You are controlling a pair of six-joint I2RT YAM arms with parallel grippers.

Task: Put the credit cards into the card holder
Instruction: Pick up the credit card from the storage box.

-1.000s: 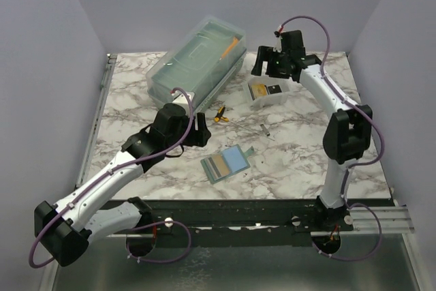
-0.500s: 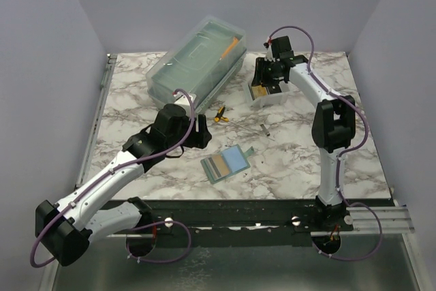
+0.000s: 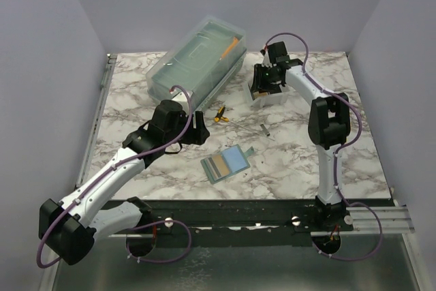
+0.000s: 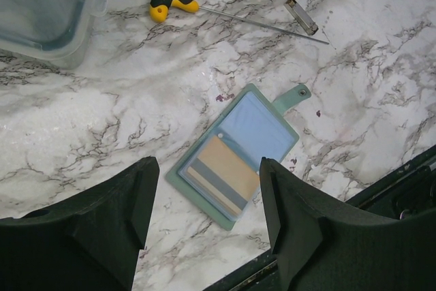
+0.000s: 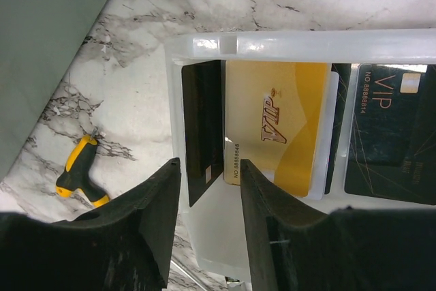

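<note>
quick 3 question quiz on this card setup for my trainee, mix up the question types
1. True or false: the grey-green bifold card holder lies open on the marble table.
2. Where does the gold-yellow VIP credit card lie? A) in the small white rectangular plastic tray B) in the card holder C) on the bare table
3. Fill in: the left gripper has its fingers ____, holding nothing.
Key: 1 true; 2 A; 3 open.
</note>
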